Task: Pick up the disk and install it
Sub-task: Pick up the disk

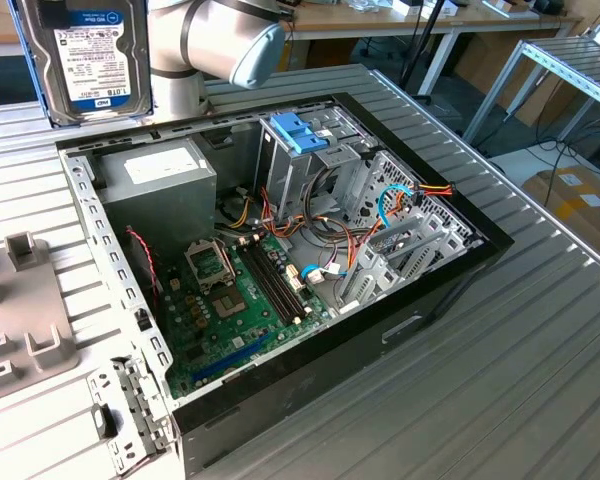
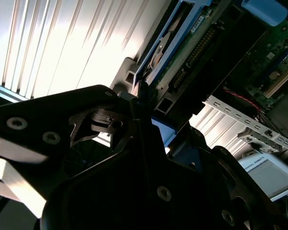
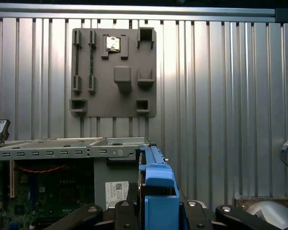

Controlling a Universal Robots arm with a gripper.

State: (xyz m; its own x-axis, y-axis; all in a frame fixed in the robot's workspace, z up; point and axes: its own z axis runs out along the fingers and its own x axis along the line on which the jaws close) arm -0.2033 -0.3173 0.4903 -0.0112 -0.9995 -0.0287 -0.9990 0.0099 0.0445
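**rackrat:** so where's the disk [image 1: 88,55] at?

**benchguy:** Up in the air, standing on edge, white label facing the exterior view. It hangs at that view's left, higher than the open PC case [image 1: 380,340], near the corner with the grey power supply [image 1: 155,180].

**rackrat:** and the gripper [image 3: 157,211]?

**benchguy:** Clamped on it. In the first wrist view its fingers [image 3: 127,213] sit either side of the blue rail [image 3: 158,184].

**rackrat:** rest of the scene?

**benchguy:** Light-blue bracket [image 1: 298,130] on the drive cage [image 1: 280,175], motherboard [image 1: 235,300] on the case floor. It's all on a ribbed metal table [image 1: 540,380], with a grey fixture plate [image 1: 25,310] beside the case.
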